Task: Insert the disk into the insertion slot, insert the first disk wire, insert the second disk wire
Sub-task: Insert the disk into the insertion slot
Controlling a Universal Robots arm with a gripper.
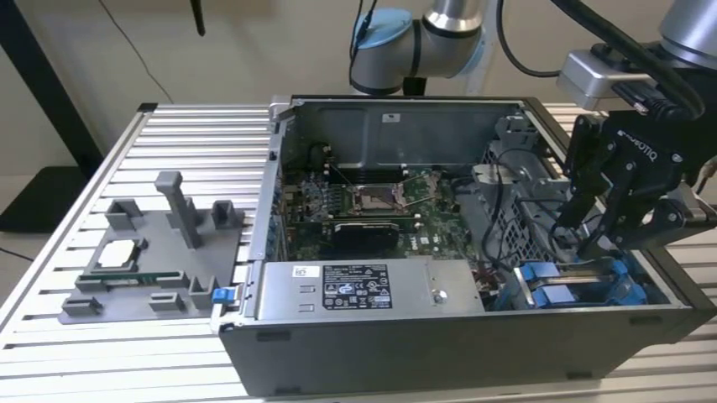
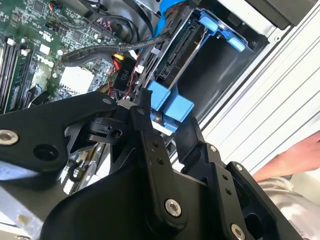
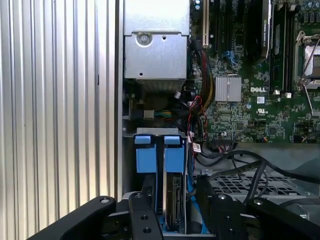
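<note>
The exterior view looks down at a slant, from some way off, onto the open computer case on the table. Both wrist views sit close behind the hand, the first facing straight down, the second tilted. All three share the insertion slot and the motherboard.

Plain beige wall behind the scene in the exterior view, evenly lit with no hard shadows. A thin dark cable hangs down the wall. A black post slants at the exterior view's left and ends in a dark flat base on a pale floor. The desk is ribbed silver aluminium slats. The slats catch bright glare in both wrist views.
</note>
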